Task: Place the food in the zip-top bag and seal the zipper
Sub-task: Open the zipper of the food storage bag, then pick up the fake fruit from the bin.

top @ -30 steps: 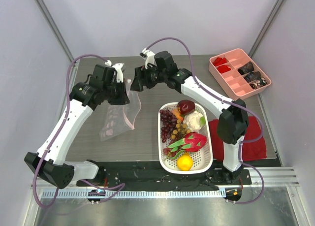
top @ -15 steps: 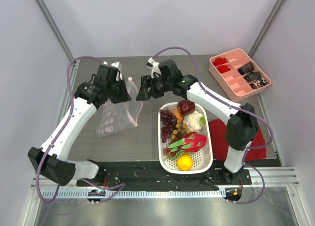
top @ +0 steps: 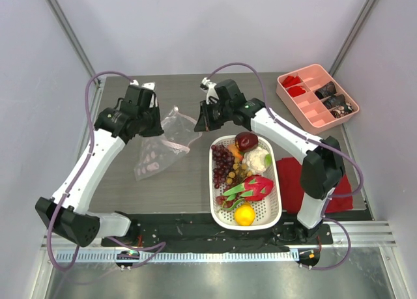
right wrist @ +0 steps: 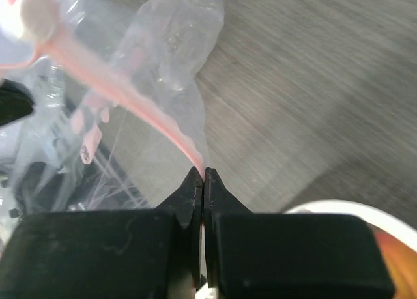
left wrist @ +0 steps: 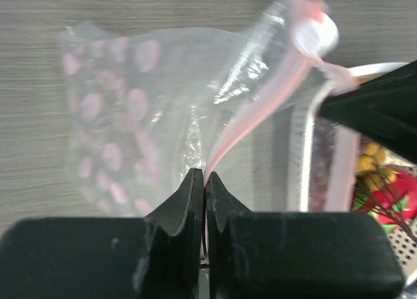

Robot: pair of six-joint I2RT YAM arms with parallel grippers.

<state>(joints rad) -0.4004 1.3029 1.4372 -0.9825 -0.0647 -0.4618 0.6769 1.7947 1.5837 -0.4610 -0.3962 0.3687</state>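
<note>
The zip-top bag (top: 159, 142) was held up over the table (top: 195, 188), toward the back and a bit left of the middle, between your two arms. Its bottom part, with the pink dots, hung above the wood. Its top part was lifted up and all crinkly.

The zipper (left wrist: 260, 110) looked like a thin pink strip along the bag's mouth. It hung in the air between your two grippers. Your left gripper (left wrist: 205, 179) had its fingers squeezed tight together on one end of that strip. Your right gripper (right wrist: 204, 175) had its fingers squeezed tight on the other end. You could see no gap between either pair of fingers. There was a round white blur on the strip, too fuzzy to tell what it was.

The food (top: 241, 175) sat in the white basket (top: 272, 211), near the bag on its right side and closer to the front. The grapes (top: 221, 165) lay along the basket's left side. The dark red fruit (top: 245, 141) was at the back end, with the white bulb (top: 257, 159) just in front of it. The dragon fruit (top: 255, 187) was in the middle, and the lemon (top: 244, 214) was at the front end.

A red cloth (top: 335, 182) lay to the right of the basket, partly hidden by your right arm. The pink tray (top: 281, 84) stood in the back right corner, well apart from the bag.
</note>
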